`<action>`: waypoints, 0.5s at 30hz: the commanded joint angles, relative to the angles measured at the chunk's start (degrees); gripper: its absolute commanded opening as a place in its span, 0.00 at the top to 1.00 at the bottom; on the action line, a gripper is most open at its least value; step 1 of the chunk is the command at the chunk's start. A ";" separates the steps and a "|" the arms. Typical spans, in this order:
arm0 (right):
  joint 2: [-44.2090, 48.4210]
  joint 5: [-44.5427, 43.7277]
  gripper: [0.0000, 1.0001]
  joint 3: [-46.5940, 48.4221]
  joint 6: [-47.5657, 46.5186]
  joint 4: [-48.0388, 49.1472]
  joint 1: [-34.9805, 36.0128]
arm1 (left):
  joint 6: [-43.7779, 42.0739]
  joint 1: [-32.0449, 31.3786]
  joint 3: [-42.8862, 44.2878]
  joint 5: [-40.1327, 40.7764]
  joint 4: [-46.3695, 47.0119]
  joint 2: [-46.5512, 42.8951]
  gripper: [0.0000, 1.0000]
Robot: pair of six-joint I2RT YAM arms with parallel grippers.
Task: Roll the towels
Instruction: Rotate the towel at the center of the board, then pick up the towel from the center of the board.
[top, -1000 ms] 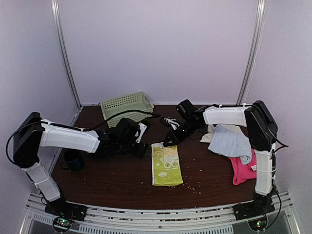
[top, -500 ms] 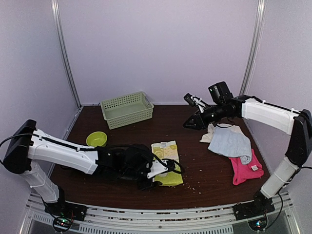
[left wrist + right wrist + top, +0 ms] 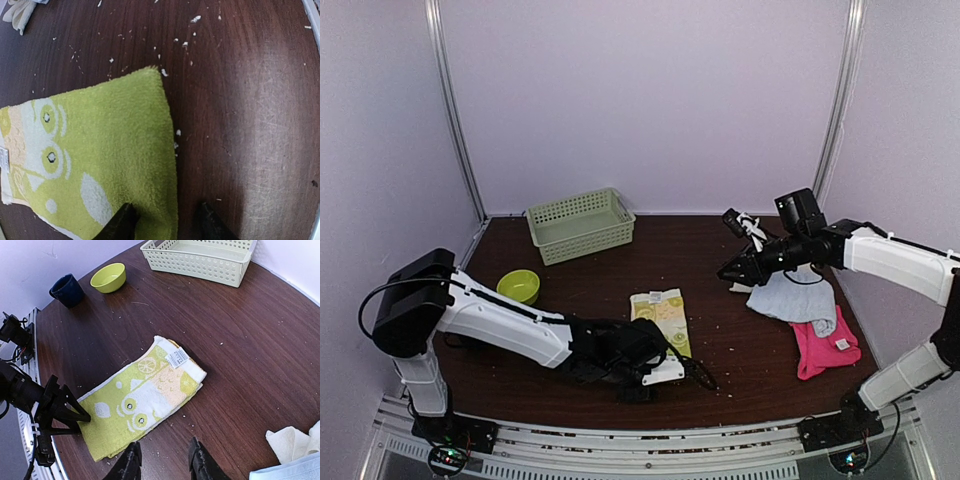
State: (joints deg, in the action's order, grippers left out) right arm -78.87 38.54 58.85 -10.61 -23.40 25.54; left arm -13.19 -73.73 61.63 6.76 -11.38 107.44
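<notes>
While apart, left fingers (image 3: 122,222) astride towel (image 3: 100,150)

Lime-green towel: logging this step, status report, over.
Left end effector open, straddling lime-green towel edge. Right end effector open, aloft. Towel flat, unrolled. Only crumbs nearby.

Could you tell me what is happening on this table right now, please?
The left gripper, open, straddles a near edge of the flat lime-green towel with pale lemon print, not yet rolled. The right gripper hangs open and empty by the heaped light blue towel, cream-white towel and hot pink towel.
</notes>
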 commanded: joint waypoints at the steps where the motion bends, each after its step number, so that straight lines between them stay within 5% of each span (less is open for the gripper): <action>1: 1.55 -0.12 0.65 -0.63 -1.92 0.68 -0.23 | -0.66 -0.10 0.86 2.67 1.26 0.41 0.59; 9: 5.55 2.86 0.67 8.74 -6.48 -11.88 -0.32 | 2.86 0.03 4.23 -1.58 -0.78 4.45 0.96; 15: 9.36 14.92 0.72 12.46 -15.73 -21.98 -0.08 | 11.61 5.40 9.52 -20.89 -4.17 6.43 1.00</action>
State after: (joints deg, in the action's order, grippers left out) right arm -71.72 43.99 69.23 -18.41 -36.03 25.43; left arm -8.51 -72.36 67.29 0.84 -12.60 111.81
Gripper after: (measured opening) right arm 0.295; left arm 0.015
